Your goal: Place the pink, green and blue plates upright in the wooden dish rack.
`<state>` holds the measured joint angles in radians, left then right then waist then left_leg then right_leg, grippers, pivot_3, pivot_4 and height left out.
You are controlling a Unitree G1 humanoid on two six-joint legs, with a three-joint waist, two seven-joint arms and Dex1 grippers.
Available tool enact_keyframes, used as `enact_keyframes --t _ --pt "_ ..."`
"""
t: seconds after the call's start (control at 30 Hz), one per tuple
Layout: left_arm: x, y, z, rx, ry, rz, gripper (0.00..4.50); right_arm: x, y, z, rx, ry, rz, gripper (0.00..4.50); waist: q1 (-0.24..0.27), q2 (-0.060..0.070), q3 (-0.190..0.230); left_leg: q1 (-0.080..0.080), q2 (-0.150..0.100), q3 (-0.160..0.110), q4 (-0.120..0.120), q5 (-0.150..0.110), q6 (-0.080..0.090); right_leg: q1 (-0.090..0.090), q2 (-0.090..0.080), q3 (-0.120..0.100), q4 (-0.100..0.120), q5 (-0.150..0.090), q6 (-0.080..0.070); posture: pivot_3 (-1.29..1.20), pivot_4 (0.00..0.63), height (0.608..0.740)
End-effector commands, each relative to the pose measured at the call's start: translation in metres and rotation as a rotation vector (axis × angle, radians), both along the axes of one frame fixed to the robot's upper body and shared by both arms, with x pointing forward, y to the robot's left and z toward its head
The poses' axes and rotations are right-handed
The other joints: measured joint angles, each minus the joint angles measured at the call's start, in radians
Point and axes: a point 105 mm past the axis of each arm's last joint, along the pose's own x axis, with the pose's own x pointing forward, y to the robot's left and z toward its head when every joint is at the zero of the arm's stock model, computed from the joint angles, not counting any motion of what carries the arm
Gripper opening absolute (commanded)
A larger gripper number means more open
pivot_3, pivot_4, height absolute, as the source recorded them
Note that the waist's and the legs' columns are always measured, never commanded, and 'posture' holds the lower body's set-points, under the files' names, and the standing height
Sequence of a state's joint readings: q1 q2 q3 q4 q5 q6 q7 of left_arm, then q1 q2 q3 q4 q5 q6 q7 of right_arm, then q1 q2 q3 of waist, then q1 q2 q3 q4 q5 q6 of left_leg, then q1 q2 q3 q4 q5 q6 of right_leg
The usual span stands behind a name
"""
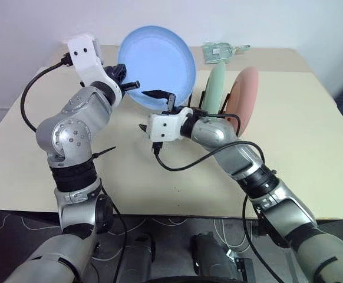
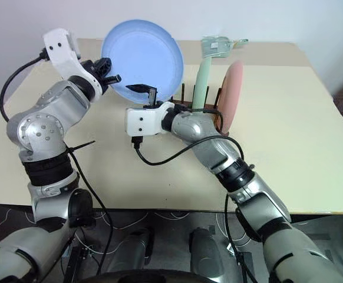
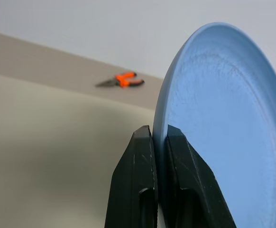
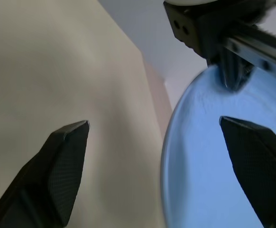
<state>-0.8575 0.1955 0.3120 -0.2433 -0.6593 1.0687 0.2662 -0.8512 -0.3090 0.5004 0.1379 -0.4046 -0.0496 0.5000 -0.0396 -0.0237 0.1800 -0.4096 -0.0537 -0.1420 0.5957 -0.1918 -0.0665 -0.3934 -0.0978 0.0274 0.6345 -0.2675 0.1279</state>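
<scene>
1. Plate status: the blue plate (image 1: 158,65) was held clear of the table (image 1: 313,147), on edge, at 12 o'clock in the head view.
2. The left hand (image 3: 160,142) was clenched on its rim at 9 o'clock.
3. The right hand (image 4: 157,142) stood spread, one finger on each side of the lower rim, grasping nothing.
4. The green plate (image 1: 216,88) and pink plate (image 1: 244,100) stood upright in the wooden dish rack (image 2: 186,99), at 4 o'clock from the blue plate.
5. Handling, as judged: rigid, light, matte, probably breakable; grip the rim edge squarely.
6. Markings: no readable writing was visible.
</scene>
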Motion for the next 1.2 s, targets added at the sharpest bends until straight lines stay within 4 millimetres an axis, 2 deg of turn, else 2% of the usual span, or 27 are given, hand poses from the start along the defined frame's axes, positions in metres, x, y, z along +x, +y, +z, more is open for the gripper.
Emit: enact_keyframes --t 0.03,0.2,0.23,0.27,0.37,0.43,0.47,0.53,0.6,0.67,0.7,0.73,0.8,0.83,0.9,0.93,1.03,1.13,1.2 --pt "-0.012 -0.001 0.021 -0.008 -0.074 -0.013 0.0 0.006 0.003 0.011 0.001 -0.073 -0.013 3.13 0.0 0.0 0.0 0.0 0.0 0.0 0.0 0.0 0.0 0.0 0.0 0.0 0.0 0.0 0.0 0.0 0.15 0.74" --pt "-0.015 0.002 0.012 -0.019 -0.043 -0.029 0.0 0.009 0.002 0.014 0.014 -0.087 -0.045 0.6 -0.004 0.0 0.0 0.0 0.0 0.0 0.0 0.0 0.0 0.0 0.0 0.0 0.0 0.0 0.0 0.0 0.15 0.74" --pt "-0.015 0.003 0.012 -0.045 -0.043 -0.029 0.35 0.009 0.001 0.014 0.013 -0.091 -0.05 0.09 -0.004 0.0 0.0 0.0 0.0 0.0 0.0 0.0 0.0 0.0 0.0 0.0 0.0 0.0 0.0 0.0 0.15 0.74" --pt "-0.015 0.003 0.012 -0.064 -0.043 -0.028 0.74 0.009 0.001 0.014 0.014 -0.094 -0.053 0.0 -0.003 0.0 0.0 0.0 0.0 0.0 0.0 0.0 0.0 -0.001 0.0 0.0 0.0 0.0 0.0 0.0 0.15 0.74" --pt "-0.014 0.01 0.031 -0.156 -0.132 0.0 2.06 0.008 0.001 0.014 0.032 -0.1 -0.067 0.0 0.003 0.0 0.0 0.0 0.0 0.0 0.0 0.0 0.0 0.0 0.0 0.0 0.0 0.0 0.0 0.0 0.15 0.74" --pt "-0.011 0.026 0.042 -0.211 -0.182 0.078 3.07 0.008 0.001 0.014 0.037 -0.102 -0.069 0.0 0.004 -0.001 0.0 0.0 0.0 0.0 0.0 0.0 0.0 0.0 0.0 0.0 0.0 0.0 0.0 0.0 0.15 0.74" --pt "-0.009 0.044 0.05 -0.25 -0.223 0.162 3.52 0.007 0.001 0.015 0.04 -0.108 -0.069 0.0 0.004 0.0 0.0 0.0 0.0 0.0 0.0 0.0 0.0 0.0 0.0 0.0 0.0 0.0 0.0 0.0 0.15 0.74" --pt "-0.009 0.089 0.065 -0.308 -0.301 0.355 3.52 0.006 0.0 0.016 0.051 -0.116 -0.066 0.0 -0.002 0.0 0.0 0.0 0.0 0.0 0.0 0.0 -0.001 0.0 0.0 0.0 -0.001 0.0 0.0 0.0 0.15 0.74" --pt "-0.013 0.13 0.072 -0.28 -0.355 0.517 3.52 0.005 -0.002 0.019 0.084 -0.117 -0.061 0.0 -0.009 0.0 0.0 0.0 0.0 0.0 -0.001 0.001 -0.001 -0.001 0.0 0.0 0.0 0.0 -0.001 0.0 0.15 0.74" --pt "-0.018 0.159 0.075 -0.068 -0.399 0.634 3.52 0.001 -0.006 0.032 0.197 -0.096 -0.042 0.0 -0.013 0.0 0.0 0.001 0.001 0.001 -0.003 0.001 -0.002 -0.002 0.001 0.001 0.0 0.001 -0.001 0.0 0.15 0.74" --pt "-0.017 0.165 0.07 0.08 -0.394 0.659 3.52 -0.004 -0.008 0.041 0.27 -0.086 -0.019 0.0 -0.014 0.0 0.0 0.001 0.001 0.001 -0.004 0.002 -0.003 -0.003 0.001 0.001 0.001 0.001 -0.001 0.0 0.15 0.74" --pt "-0.012 0.168 0.056 0.253 -0.364 0.656 3.52 -0.011 -0.01 0.053 0.369 -0.063 0.014 0.0 -0.013 0.0 0.0 0.001 0.001 0.001 -0.004 0.003 -0.005 -0.003 0.001 0.001 0.001 0.001 -0.001 0.0 0.15 0.74" --pt "0.001 0.16 0.02 0.494 -0.278 0.548 3.52 -0.023 -0.014 0.073 0.545 -0.001 0.085 0.0 -0.005 0.001 0.0 0.001 0.0 0.001 -0.004 0.002 -0.004 -0.002 0.001 0.001 0.0 0.001 -0.001 0.0 0.15 0.74" --pt "0.006 0.148 -0.002 0.603 -0.261 0.459 3.52 -0.031 -0.017 0.084 0.664 0.072 0.137 0.0 0.003 0.001 0.0 0.001 0.0 0.001 -0.004 0.001 -0.002 -0.002 0.001 0.001 0.0 0.001 -0.001 0.0 0.15 0.74" --pt "0.009 0.12 -0.045 0.679 -0.247 0.279 3.52 -0.044 -0.024 0.1 0.893 0.241 0.233 0.0 0.009 0.001 0.0 0.001 0.0 0.0 -0.004 0.001 -0.002 -0.001 0.001 0.001 0.0 0.001 -0.001 0.0 0.15 0.74" --pt "0.007 0.105 -0.058 0.667 -0.27 0.221 3.52 -0.047 -0.027 0.104 1.003 0.341 0.263 0.0 0.015 0.0 0.0 0.001 0.0 0.0 -0.004 0.001 -0.002 0.0 0.001 0.001 0.0 0.001 -0.001 0.0 0.15 0.74" --pt "0.002 0.075 -0.078 0.595 -0.303 0.13 3.52 -0.051 -0.033 0.105 1.187 0.532 0.291 0.0 0.025 -0.003 -0.001 -0.001 0.001 -0.001 -0.004 0.001 -0.002 -0.002 0.0 0.001 -0.001 0.001 -0.002 0.0 0.15 0.74" --pt "-0.002 0.054 -0.086 0.6 -0.336 0.062 3.52 -0.053 -0.035 0.104 1.257 0.614 0.291 0.0 0.021 -0.002 -0.001 -0.001 0.001 -0.001 -0.004 0.001 -0.002 -0.004 0.0 0.0 0.0 0.002 -0.003 0.0 0.15 0.74" --pt "-0.011 0.026 -0.099 0.656 -0.386 -0.054 3.52 -0.05 -0.035 0.1 1.34 0.701 0.275 0.0 0.019 0.001 -0.001 -0.001 0.001 0.0 -0.004 0.001 -0.002 -0.005 0.0 0.001 0.0 0.002 -0.004 0.0 0.15 0.74"
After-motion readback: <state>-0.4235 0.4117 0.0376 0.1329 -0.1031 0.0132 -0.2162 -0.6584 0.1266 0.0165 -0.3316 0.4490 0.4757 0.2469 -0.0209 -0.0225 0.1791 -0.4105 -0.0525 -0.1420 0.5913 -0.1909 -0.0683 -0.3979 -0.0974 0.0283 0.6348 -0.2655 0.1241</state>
